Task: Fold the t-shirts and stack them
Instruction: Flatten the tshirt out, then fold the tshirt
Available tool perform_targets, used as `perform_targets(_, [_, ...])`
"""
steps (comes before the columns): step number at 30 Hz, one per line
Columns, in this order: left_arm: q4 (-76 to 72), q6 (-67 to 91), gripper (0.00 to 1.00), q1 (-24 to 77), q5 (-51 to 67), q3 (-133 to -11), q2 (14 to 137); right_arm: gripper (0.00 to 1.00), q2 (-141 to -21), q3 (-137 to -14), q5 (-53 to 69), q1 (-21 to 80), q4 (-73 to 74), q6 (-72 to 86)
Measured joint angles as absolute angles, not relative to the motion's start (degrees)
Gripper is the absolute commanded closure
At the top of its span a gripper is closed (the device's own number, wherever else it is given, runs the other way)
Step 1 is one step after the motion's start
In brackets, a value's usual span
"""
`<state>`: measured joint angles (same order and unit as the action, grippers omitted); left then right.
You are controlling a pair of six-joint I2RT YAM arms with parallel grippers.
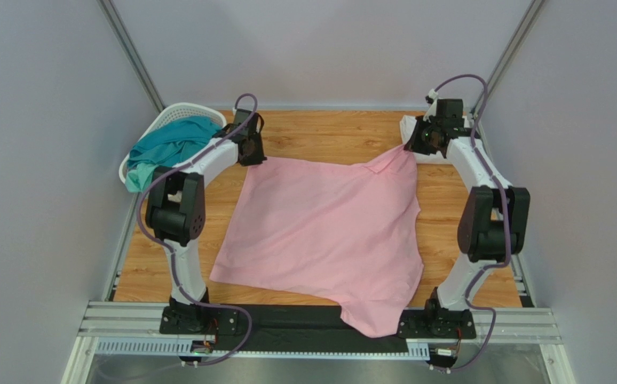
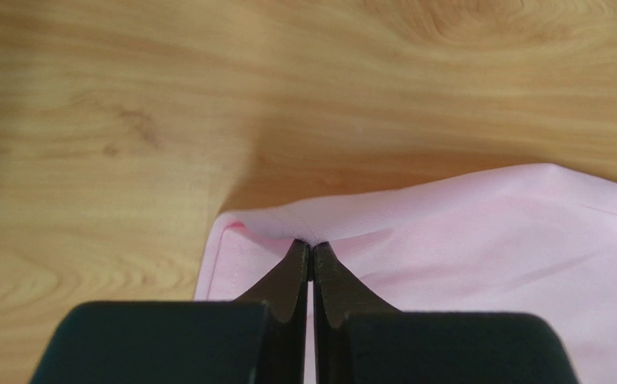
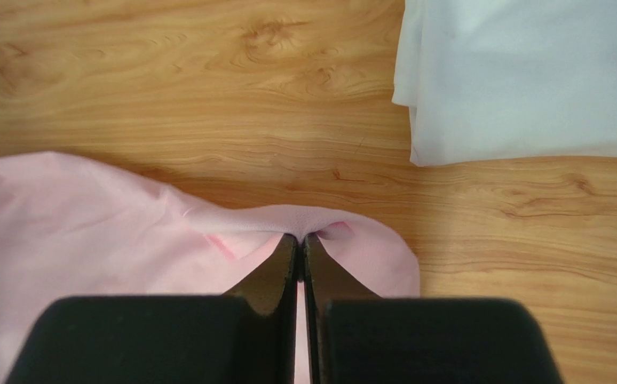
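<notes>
The light pink t-shirt (image 1: 328, 232) lies spread over the middle of the table, its near corner hanging over the front edge. My left gripper (image 1: 249, 150) is shut on its far left corner (image 2: 272, 232); the jaws pinch the cloth at their tips (image 2: 311, 246). My right gripper (image 1: 414, 144) is shut on its far right corner (image 3: 368, 240), which is lifted a little, with the jaws closed (image 3: 300, 238). A white t-shirt (image 3: 528, 72), folded, lies on the wood beyond the right gripper. A teal t-shirt (image 1: 167, 144) lies heaped in the basket. The orange t-shirt is out of view.
A white lattice basket (image 1: 179, 112) stands at the table's far left corner. Grey walls close in both sides and the back. The black arm bases sit on a rail at the near edge (image 1: 320, 324).
</notes>
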<state>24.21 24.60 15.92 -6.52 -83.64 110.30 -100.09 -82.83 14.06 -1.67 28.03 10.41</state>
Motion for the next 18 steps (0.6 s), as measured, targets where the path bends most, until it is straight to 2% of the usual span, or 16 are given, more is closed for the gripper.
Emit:
perform_targets(3, [24.1,25.3,1.00,13.8,-2.9,-89.5,117.6,1.00,-108.2,-86.2,14.7,-1.6,27.9,10.2])
perform_targets(7, [23.6,25.6,1.00,12.1,-0.4,-93.4,121.1,1.00,-114.4,-89.6,15.1,-1.5,28.0,10.0])
perform_targets(18, [21.0,25.5,1.00,11.1,3.2,-92.5,120.2,1.00,-112.4,-88.9,13.8,-0.6,32.0,10.6])
